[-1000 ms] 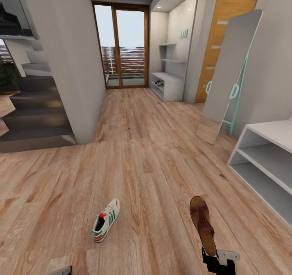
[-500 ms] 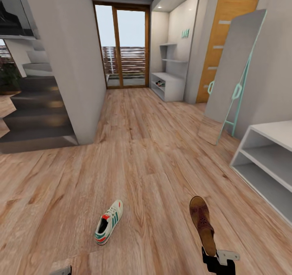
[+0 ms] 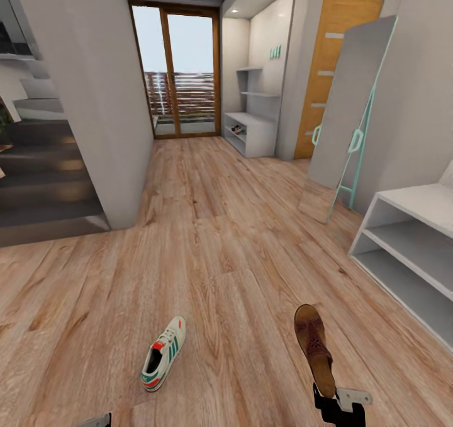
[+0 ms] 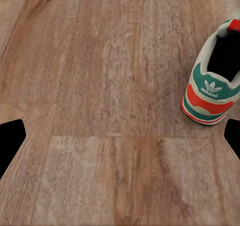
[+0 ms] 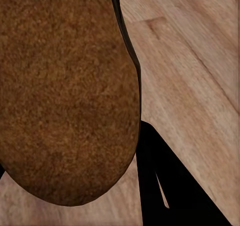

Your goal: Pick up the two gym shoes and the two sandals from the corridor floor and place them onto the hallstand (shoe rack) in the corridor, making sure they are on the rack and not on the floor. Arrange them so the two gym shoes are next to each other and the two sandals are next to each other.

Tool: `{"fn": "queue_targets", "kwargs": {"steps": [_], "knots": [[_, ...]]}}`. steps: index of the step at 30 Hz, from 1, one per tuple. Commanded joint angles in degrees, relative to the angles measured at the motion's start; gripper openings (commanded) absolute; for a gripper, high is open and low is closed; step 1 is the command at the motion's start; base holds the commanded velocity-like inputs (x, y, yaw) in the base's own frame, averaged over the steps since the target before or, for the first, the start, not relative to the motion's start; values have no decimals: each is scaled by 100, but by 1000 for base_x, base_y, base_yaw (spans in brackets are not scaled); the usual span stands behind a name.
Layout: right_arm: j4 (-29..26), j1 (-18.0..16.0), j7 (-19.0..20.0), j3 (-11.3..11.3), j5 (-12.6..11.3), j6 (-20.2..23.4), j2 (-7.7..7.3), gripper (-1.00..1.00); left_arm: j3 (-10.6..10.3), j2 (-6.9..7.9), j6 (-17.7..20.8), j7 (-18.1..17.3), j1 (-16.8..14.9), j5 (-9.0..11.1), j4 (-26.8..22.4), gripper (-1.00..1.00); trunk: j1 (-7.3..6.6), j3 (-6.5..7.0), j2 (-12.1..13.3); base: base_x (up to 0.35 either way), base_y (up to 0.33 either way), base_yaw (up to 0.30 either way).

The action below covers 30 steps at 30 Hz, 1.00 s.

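My right gripper [image 3: 328,397] is clamped on the heel end of one dark brown sandal [image 3: 314,346], its grainy leather sole rounded at the toe and held up off the wood-grain plank floor [image 3: 239,257]. My left gripper [image 4: 120,136] hangs spread wide over bare planks just beside the heel of one white gym shoe [image 3: 163,353], green-striped with a red-orange patch, lying on the floor. Since half a second ago the whole view has swung, so the far light grey hallstand [image 3: 250,134] and the nearer plain grey two-shelf bench [image 3: 409,250] sit further left, while the sandal holds the same spot.
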Motion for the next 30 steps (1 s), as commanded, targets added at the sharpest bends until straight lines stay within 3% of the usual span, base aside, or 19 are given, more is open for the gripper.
{"fn": "queue_targets", "kwargs": {"steps": [1, 10, 18, 30], "knots": [[-2, -3, 12, 17, -65, -13, 0, -100, 12, 0, -19, 12, -4, -26, 6, 100, -1, -5, -2, 0, 0, -12], [-13, -3, 8, 15, -66, -13, 8, -100, 12, 0, -19, 12, -4, -26, 6, 100, -1, -5, -2, 8, 17, -4], [-9, -3, 13, 14, -66, -13, 5, -100, 12, 0, -19, 12, -4, -26, 6, 100, -1, -5, -2, 126, 195, -15], [-5, -3, 16, 14, -65, -13, 0, -100, 12, 0, -21, 12, -4, -26, 6, 100, -1, -5, -2, 114, 270, -219]]}}
